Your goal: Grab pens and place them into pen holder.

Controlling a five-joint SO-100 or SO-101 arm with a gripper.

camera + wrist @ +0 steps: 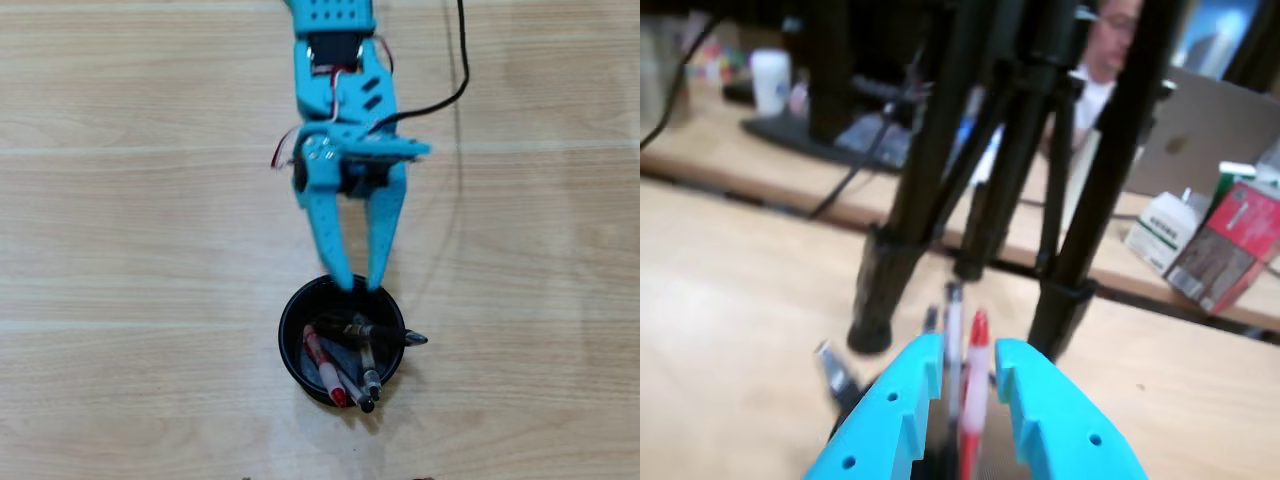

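A: Where does the turquoise plastic two-finger gripper point(360, 287) sit relative to the round black cylindrical pen holder point(291, 340)?

B: In the overhead view the arm comes down from the top centre of the frame, and the fingertips hang right at the cup's upper rim. The cup lies directly below them in the picture, at lower centre.

A: Is the claw holding anything?

B: No. The fingers are almost closed with only a narrow gap between them and nothing in it. The wrist view agrees: the gripper point(968, 352) fills the bottom centre, almost closed, and pens show through the gap without seeming clamped.

A: And the pens?

B: All inside the cup. The red translucent pen point(322, 366) leans towards the lower rim, a dark pen point(350, 382) lies just beside it, a clear pen with dark tip point(369, 366) points downward in frame, and one dark pen with a metal band point(380, 331) lies crosswise, its tip poking over the right rim.

A: Any left on the pale wooden table point(120, 240)?

B: None visible. Judging by that, collection looks finished; lifting straight back toward the top of the frame seems the sensible withdrawal.
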